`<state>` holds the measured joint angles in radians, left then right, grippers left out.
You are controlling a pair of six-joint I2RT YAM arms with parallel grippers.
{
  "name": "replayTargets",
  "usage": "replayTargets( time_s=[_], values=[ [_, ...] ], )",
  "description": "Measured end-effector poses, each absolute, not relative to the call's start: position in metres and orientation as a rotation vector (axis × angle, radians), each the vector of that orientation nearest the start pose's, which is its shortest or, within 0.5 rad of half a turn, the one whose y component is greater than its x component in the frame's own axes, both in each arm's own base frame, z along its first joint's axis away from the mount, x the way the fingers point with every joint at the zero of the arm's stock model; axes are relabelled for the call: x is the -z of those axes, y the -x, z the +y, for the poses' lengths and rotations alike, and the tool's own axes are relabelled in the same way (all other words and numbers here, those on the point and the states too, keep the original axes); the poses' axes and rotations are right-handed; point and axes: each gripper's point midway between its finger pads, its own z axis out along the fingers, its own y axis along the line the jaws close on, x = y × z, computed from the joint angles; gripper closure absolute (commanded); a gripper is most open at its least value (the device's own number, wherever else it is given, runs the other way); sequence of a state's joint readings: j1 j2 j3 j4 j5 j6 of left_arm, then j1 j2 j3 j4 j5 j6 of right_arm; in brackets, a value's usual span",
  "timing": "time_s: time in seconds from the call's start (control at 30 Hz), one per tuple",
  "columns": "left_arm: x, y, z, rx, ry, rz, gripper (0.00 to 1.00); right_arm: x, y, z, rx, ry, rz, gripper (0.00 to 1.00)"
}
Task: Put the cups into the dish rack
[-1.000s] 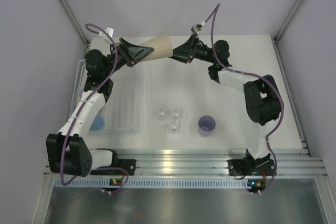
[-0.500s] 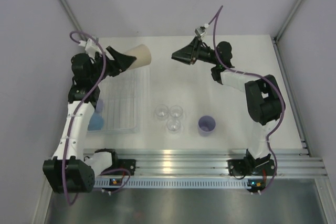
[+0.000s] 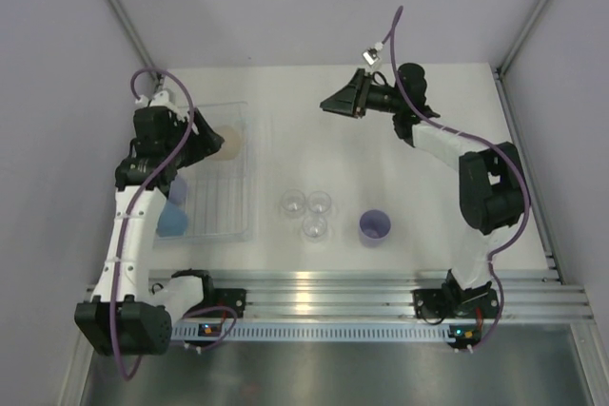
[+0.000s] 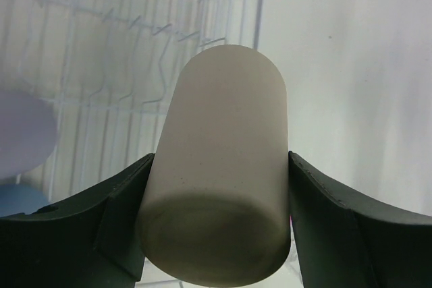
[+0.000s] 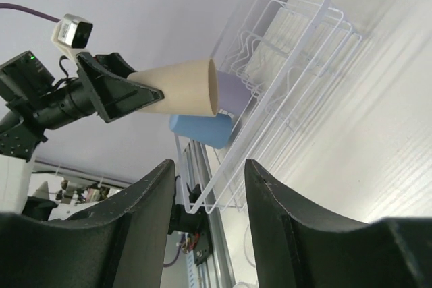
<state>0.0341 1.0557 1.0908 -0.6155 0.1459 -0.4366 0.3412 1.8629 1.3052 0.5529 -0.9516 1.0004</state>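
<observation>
Right wrist: beige cup (image 5: 179, 96) mouth toward dish rack (image 5: 283, 65).

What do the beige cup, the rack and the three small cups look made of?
Beige cup: probably opaque matte plastic; even, dull surface without glare.
Dish rack: thin pale bars, either coated wire or clear plastic; unclear.
Three small cups: clear glossy plastic or glass; the table shows through them.

1. The beige cup (image 4: 216, 166) is plain and matt.
2. The left gripper (image 4: 217, 190) and right gripper (image 5: 206, 180) are black.
3. The dish rack (image 3: 249, 168) is clear with ridged lines. At its 7 o'clock sit a blue cup (image 3: 173, 223) and a lavender cup (image 3: 179, 187).
4. The desk (image 3: 438, 92) is white. At its 5 o'clock stand a second lavender cup (image 3: 375, 227) and three clear cups (image 3: 306, 212).
5. The cables (image 3: 391, 26) are purple.
</observation>
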Motion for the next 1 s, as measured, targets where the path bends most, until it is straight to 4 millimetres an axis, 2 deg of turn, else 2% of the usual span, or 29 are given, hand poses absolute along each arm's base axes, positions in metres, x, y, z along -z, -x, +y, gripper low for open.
replayTargets(
  time_s=[0.27,0.43,0.63,0.8,1.0],
  values=[
    [-0.245,-0.303,0.002,0.130,0.489,2.192,1.00,-0.254,-0.401,0.313,-1.680,0.286,1.903,0.53],
    [-0.225,-0.292,0.014,0.028,0.536,2.270,1.00,-0.255,-0.399,0.311,-1.661,0.292,1.909,0.52],
    [-0.196,-0.286,0.022,-0.048,0.583,2.357,1.00,-0.265,-0.396,0.307,-1.635,0.318,1.886,0.52],
    [-0.179,-0.288,0.026,-0.093,0.602,2.412,1.00,-0.271,-0.397,0.299,-1.610,0.317,1.870,0.52],
    [-0.156,-0.293,0.025,-0.112,0.631,2.488,1.00,-0.262,-0.398,0.295,-1.598,0.291,1.895,0.51]
  ],
)
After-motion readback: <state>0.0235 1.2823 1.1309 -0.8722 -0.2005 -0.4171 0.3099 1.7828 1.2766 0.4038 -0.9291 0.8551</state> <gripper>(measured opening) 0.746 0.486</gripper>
